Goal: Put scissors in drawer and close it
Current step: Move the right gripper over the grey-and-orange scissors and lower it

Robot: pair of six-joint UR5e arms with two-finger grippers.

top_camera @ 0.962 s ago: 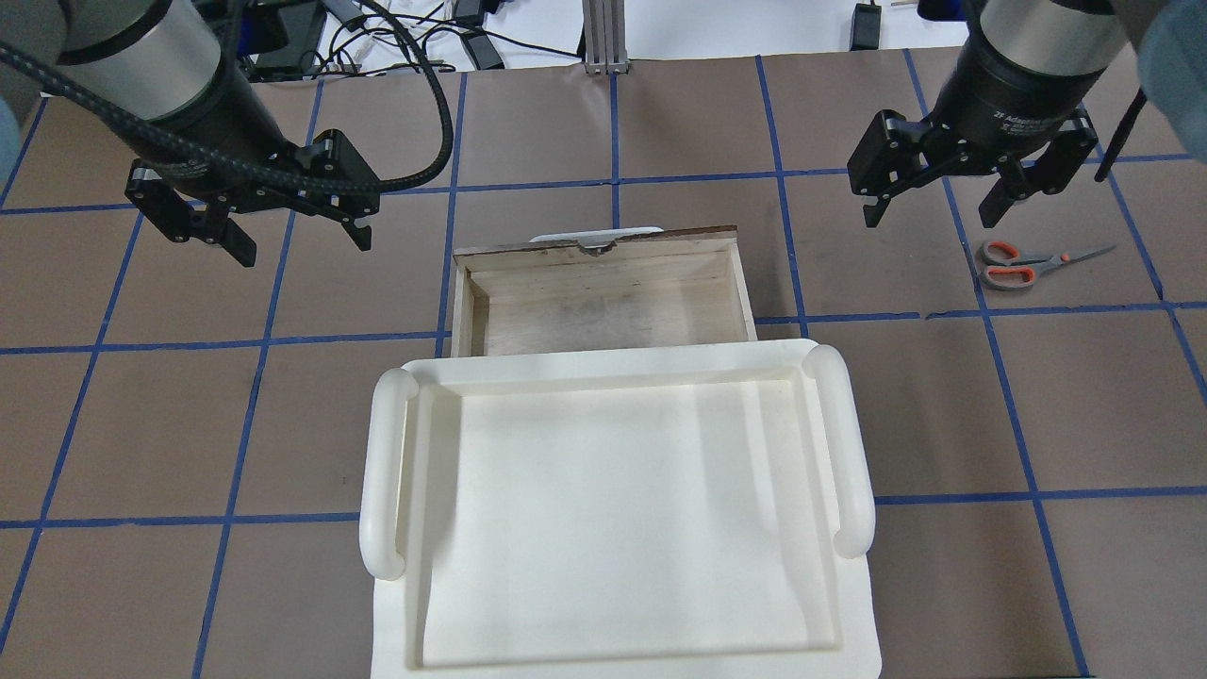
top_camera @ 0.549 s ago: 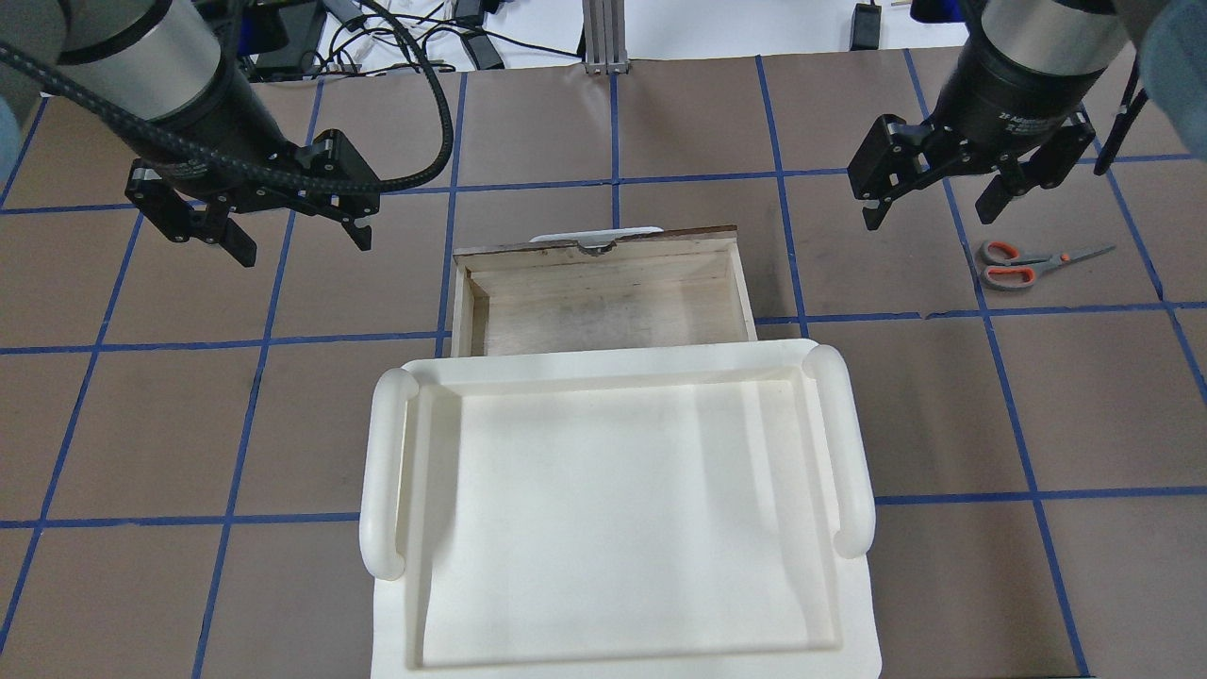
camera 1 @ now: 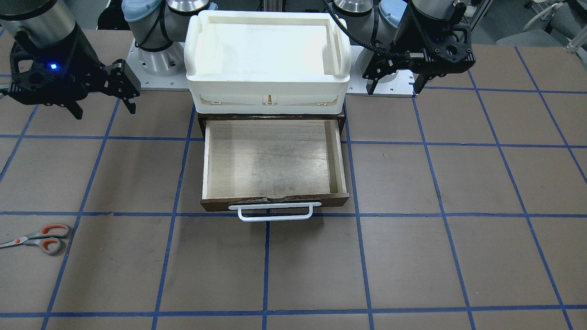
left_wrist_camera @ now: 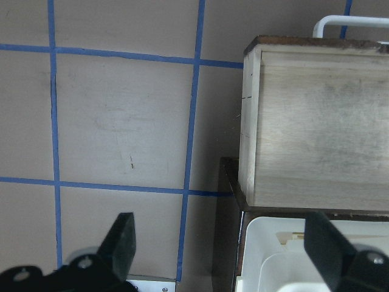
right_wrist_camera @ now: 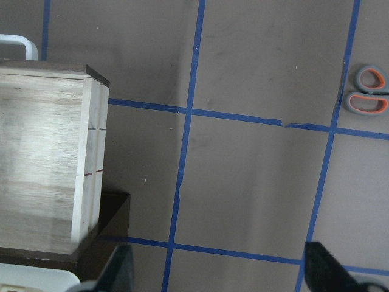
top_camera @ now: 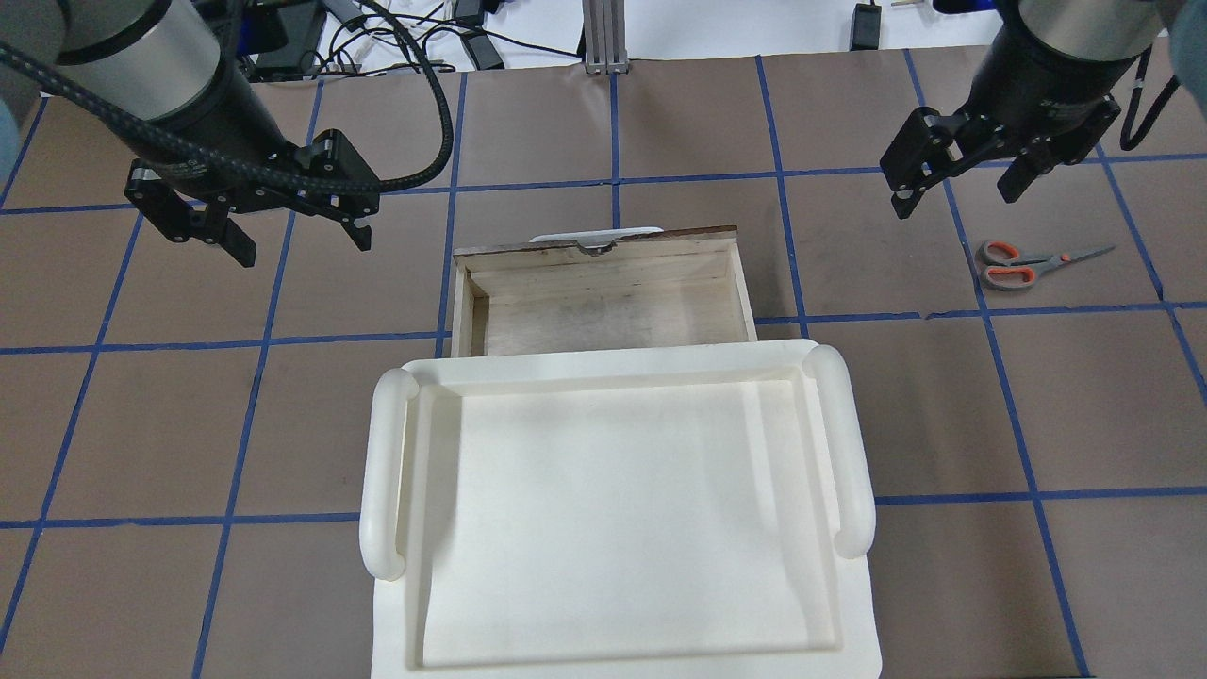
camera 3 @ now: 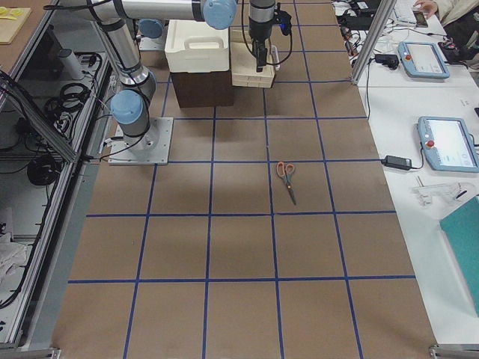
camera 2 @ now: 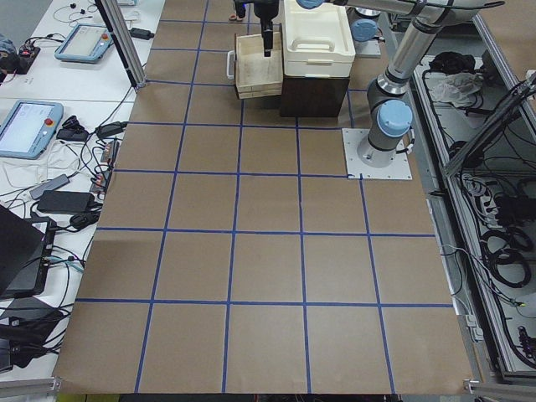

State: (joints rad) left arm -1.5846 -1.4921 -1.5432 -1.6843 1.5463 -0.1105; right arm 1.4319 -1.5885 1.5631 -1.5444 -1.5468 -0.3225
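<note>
Scissors: we find the scissors (top_camera: 1033, 264) flat on the brown table (top_camera: 943, 405), out on the robot's right and well apart from the drawer (top_camera: 603, 316).
Drawer: pulled open, pale floor bare, under the cream tray (top_camera: 853, 443).
Long axis: it runs across the table, about parallel to the drawer's front edge. The orange-lined loops face the drawer and the blades point outward.
Right gripper: the right gripper (top_camera: 957, 198) hangs above the table between drawer and scissors, jaws wide apart and holding nothing.
Left gripper: the left gripper (top_camera: 304, 247) hangs on the far side of the drawer, jaws also apart and empty.
Nearer arm: the right, clearly.
Bearing from jaws: the right wrist view puts the loops (right_wrist_camera: 366, 91) at its upper right edge, so we place the scissors outward of the jaws. They are probably also a little farther from the base, but the gripper's height makes that fore-aft offset hard to read.
Jaw line vs axis: the fingers spread roughly along the scissors' length. We judge a wrist turn is needed to pinch across them.
</note>
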